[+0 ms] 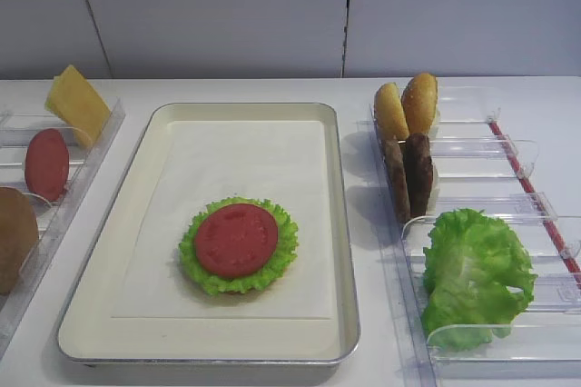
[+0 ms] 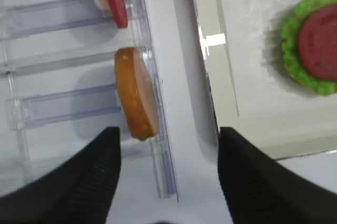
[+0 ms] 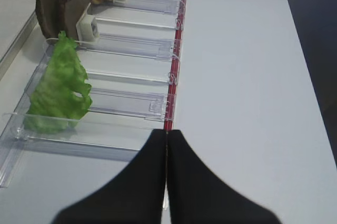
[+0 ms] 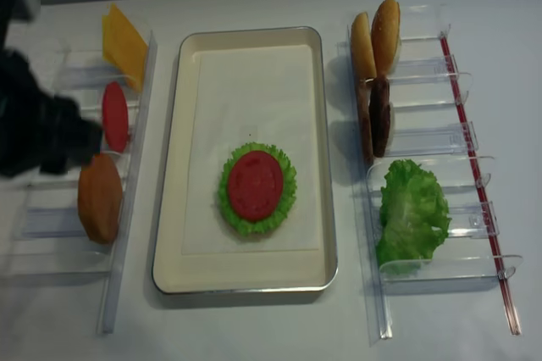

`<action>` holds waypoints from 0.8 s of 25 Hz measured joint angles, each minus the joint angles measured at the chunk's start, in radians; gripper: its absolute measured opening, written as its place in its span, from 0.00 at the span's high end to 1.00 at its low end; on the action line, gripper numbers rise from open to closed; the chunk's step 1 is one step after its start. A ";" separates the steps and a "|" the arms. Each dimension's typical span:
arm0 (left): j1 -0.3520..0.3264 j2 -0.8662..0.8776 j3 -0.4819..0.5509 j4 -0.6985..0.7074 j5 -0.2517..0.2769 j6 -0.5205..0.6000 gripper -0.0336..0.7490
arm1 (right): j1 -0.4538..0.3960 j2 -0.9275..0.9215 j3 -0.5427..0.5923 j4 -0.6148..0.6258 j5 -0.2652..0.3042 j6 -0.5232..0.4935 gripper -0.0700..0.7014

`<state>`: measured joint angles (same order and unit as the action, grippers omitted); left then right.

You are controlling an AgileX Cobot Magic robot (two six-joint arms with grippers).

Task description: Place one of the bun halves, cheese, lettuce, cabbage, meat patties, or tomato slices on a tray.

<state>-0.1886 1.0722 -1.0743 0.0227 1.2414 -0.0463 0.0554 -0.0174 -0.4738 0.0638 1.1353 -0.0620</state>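
On the cream rectangular tray, a red tomato slice lies flat atop a ruffled green round. The left tool hangs partly open, holding nothing, over the clear plastic rack beside an upright golden bun piece. The right tool is closed and empty above the white tabletop.

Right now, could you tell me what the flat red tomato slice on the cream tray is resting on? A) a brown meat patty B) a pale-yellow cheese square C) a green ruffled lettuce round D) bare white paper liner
C: the flat red tomato slice lies on the green ruffled lettuce round, whose frilled edge rings it on the cream tray.
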 joint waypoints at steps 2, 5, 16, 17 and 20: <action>0.000 -0.092 0.064 0.003 0.006 0.000 0.47 | 0.000 0.000 0.000 0.000 0.000 0.000 0.57; 0.000 -0.236 0.146 0.006 0.009 0.000 0.47 | 0.000 0.000 0.000 0.000 0.000 0.000 0.57; 0.000 -0.791 0.325 0.010 0.026 0.000 0.48 | 0.000 0.000 0.000 0.000 0.000 0.000 0.57; 0.000 -0.791 0.325 0.010 0.026 0.000 0.48 | 0.000 0.000 0.000 0.000 0.000 0.000 0.57; 0.000 -0.924 0.363 -0.009 0.032 0.000 0.48 | 0.000 0.000 0.000 0.000 0.000 0.000 0.57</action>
<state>-0.1886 0.1483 -0.7114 0.0135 1.2736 -0.0463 0.0554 -0.0174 -0.4738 0.0638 1.1353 -0.0620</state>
